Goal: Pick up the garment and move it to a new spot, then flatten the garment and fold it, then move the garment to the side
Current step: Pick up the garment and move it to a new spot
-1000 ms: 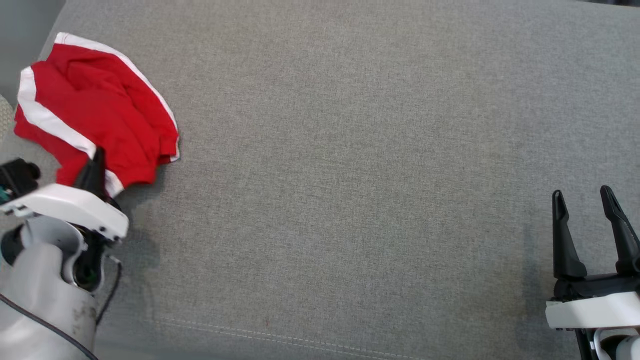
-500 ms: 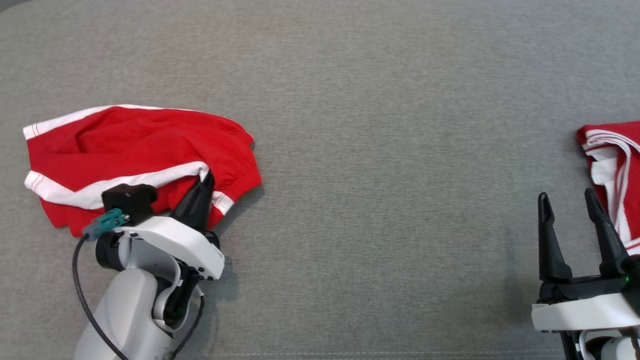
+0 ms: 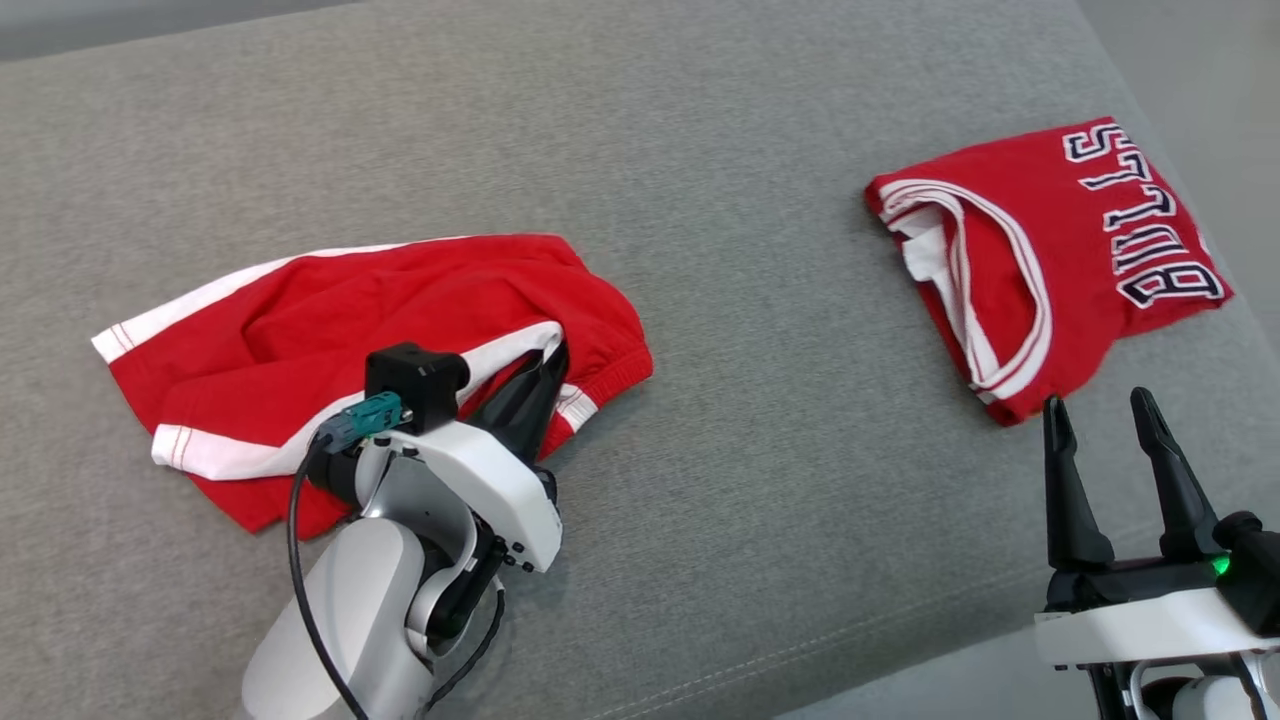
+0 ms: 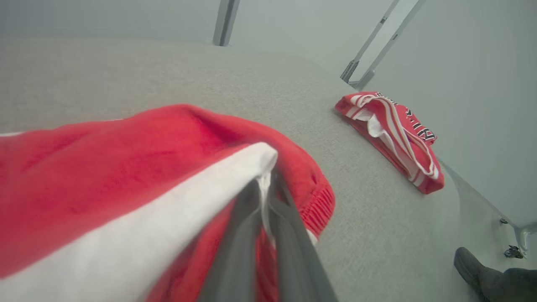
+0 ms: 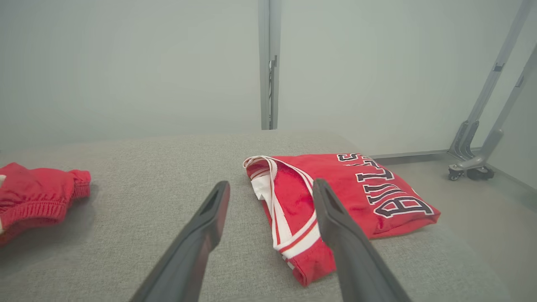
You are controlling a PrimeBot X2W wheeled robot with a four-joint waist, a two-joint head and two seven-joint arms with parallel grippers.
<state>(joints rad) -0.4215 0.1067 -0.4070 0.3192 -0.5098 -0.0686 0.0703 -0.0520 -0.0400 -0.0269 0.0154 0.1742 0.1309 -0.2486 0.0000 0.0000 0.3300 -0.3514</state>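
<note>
Shorts (image 3: pixel 330 310) got dragged flatter than before, left gripper (image 3: pixel 548 365) at 7 o'clock pinching them for towing, right gripper (image 3: pixel 1097 402) at 4 o'clock open, empty.

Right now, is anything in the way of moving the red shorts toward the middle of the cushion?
Nothing visible. The left hand is shut on the red shorts, and bare grey cushion lies between them and the folded jersey on the right.
</note>
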